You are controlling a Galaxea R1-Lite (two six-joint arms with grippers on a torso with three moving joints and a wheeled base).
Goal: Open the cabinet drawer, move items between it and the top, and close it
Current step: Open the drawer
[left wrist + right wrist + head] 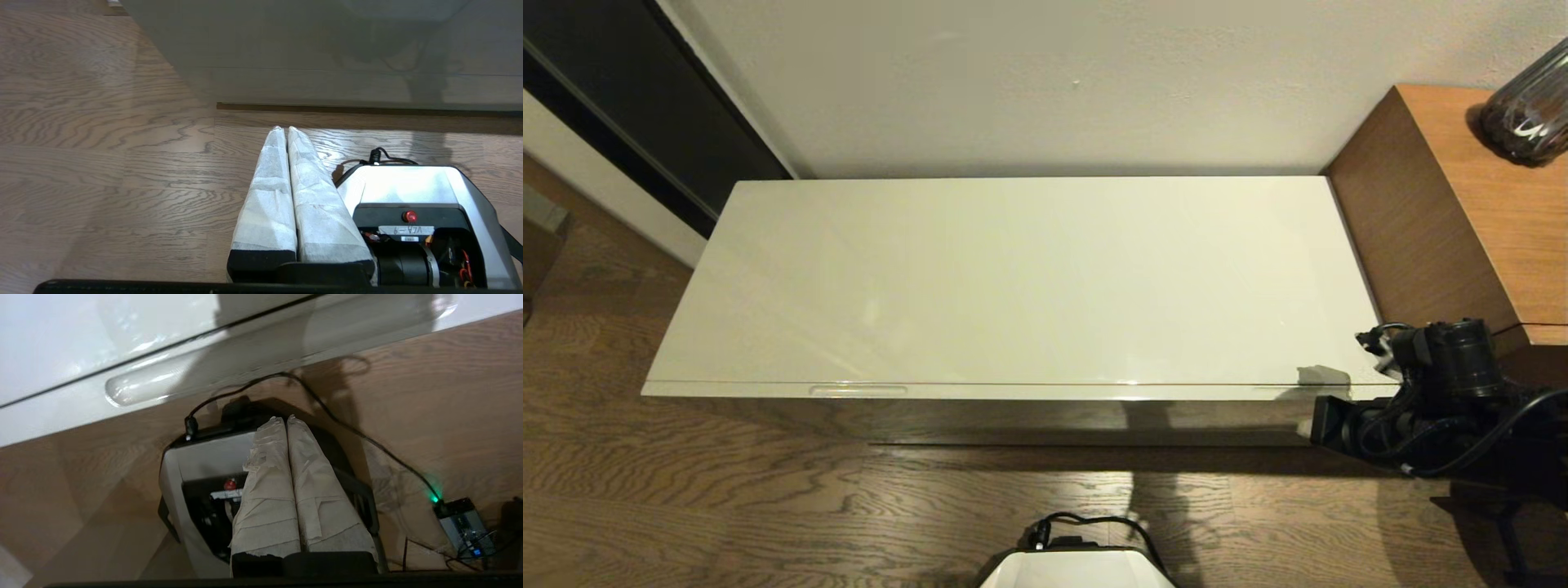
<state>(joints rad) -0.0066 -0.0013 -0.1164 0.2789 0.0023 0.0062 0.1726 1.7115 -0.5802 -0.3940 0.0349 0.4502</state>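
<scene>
From my head camera, the top (1013, 278) fills the middle of the scene, a long glossy cream slab running from 9 o'clock to 3 o'clock against the wall, and it lies bare. Along its near edge sits the cabinet drawer (980, 391), pushed in flush, showing only as a thin strip with one finger slot (858, 390) at about 7 o'clock; the second slot near 4 o'clock is partly covered by my right arm's shadow and hard to make out in that view. My right arm (1437, 408) comes in at 4 o'clock, just off the right end of the drawer front, but the head view hides most of its fingers. The wrist camera settles it: my right gripper (286, 418) has its two wrapped fingers pressed together, holding nothing, hanging over my base (204, 465) and the wooden floor (429, 416), near the drawer's slot (135, 386). My left gripper (284, 130) is out of the head view; its own camera shows the fingers closed flat against each other, high above the floor beside my base (408, 183). At 2 o'clock stands a taller brown wooden surface (1494, 212) carrying a dark glass vessel (1531, 110), cut off by the picture's edge.
</scene>
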